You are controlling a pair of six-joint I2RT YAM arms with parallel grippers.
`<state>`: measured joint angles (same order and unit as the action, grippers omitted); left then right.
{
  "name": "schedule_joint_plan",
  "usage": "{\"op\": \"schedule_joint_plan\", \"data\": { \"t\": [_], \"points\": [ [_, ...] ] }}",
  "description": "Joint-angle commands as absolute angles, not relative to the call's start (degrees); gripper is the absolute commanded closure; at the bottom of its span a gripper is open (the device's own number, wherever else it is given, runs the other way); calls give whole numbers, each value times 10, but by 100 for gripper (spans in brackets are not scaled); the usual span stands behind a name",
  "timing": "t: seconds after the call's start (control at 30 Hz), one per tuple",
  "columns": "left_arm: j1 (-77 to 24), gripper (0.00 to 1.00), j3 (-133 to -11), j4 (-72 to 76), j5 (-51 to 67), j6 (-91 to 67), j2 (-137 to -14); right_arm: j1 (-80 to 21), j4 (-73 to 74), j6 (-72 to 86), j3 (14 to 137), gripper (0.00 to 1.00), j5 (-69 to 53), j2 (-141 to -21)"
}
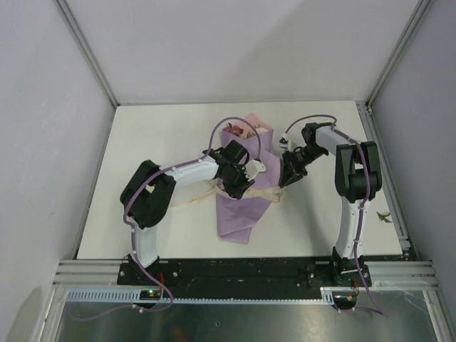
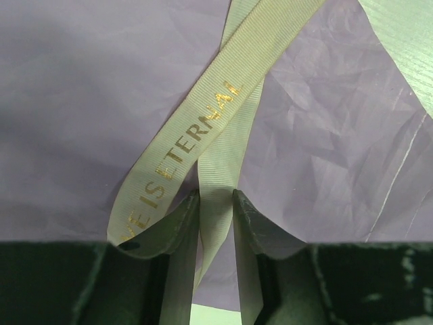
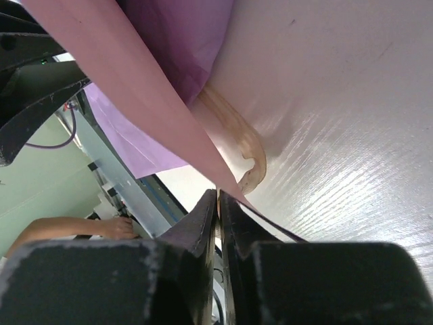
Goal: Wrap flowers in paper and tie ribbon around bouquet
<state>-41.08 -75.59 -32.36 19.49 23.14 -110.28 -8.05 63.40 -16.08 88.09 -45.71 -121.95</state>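
The right gripper is pinching the pink edge of the paper, jaws pressed together. The left gripper is straddling a strand of the ribbon, jaws slightly spread. The bouquet is lying on the worktop.

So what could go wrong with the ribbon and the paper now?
1. The right gripper pinches only the tip of the thin pink flap. A tug could tear it or pull the wrap open.
2. The ribbon just crosses loosely over the lilac paper, with one floppy strand between the fingers of the left gripper. It might slip out before any knot forms.
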Motion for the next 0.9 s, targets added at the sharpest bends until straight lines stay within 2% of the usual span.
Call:
{"op": "schedule_joint_plan", "data": {
  "t": [0.0, 0.2, 0.3, 0.4, 0.5, 0.77, 0.87],
  "points": [
    [-415, 69, -770, -316, 187, 249, -1111, -78, 635, -174, 896, 86, -440, -1211],
    [-415, 69, -769, -316, 185, 254, -1116, -75, 633, -173, 897, 82, -439, -1205],
    [-415, 70, -768, -316, 184, 255, -1116, -75, 633, -173, 897, 91, -438, -1207],
    [-416, 70, -769, -316, 184, 257, -1117, -73, 638, -174, 898, 92, -433, -1208],
    [-416, 70, -770, -316, 182, 257, -1118, -71, 641, -178, 895, 99, -435, -1206],
    [-415, 69, -764, -316, 174, 263, -1122, -41, 650, -177, 892, 100, -462, -1177],
    [-415, 66, -760, -316, 171, 267, -1121, -23, 650, -178, 886, 100, -478, -1166]
  ]
}}
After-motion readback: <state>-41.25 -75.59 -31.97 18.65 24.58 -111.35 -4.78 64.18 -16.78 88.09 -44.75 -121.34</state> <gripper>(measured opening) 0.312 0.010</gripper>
